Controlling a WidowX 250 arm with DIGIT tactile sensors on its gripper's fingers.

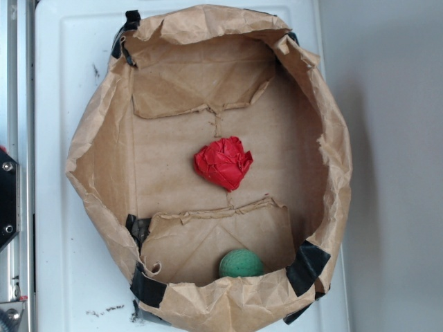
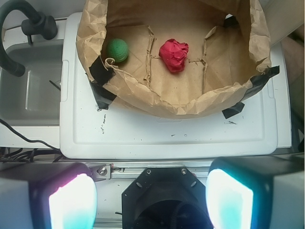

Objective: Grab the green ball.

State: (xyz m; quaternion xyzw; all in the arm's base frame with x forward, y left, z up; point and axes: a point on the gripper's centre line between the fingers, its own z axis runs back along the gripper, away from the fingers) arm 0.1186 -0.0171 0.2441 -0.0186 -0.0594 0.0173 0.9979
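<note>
Green ball (image 2: 117, 49) retrieval turns on one relation, which we state first from the wrist view: the ball lies ahead of the gripper (image 2: 150, 198) and off to its left, well apart from it, inside the brown paper bag (image 2: 157, 102).

1. Gripper state. We see the two fingers at the bottom edge of the wrist view, pads (image 2: 72, 202) lit and set wide apart, with nothing between them. The gripper sits outside the bag, on the near side of the white lid (image 2: 167, 136) that carries it.

2. Path outward. Between gripper and ball come the bare lid surface, then the crumpled near wall of the bag, reinforced at its corners with black tape (image 2: 101, 71). We judge that the approach must pass over this wall and descend from above.

3. Target position. The ball rests on the bag floor in the left corner of the wrist view, just beside the taped corner and close to the wall. Being round, it has no long axis, so finger orientation is free; the nearby wall is the constraint.

4. Distractor. The red paper wad (image 2: 174, 55) lies near the middle of the floor, right of the ball and apart from it.

5. View comparison. The exterior view shows the ball (image 1: 241, 263) tucked against a raised paper flap (image 1: 214, 235) and the bag rim, a crowding that the wrist view understates. The gripper itself does not appear there.
</note>
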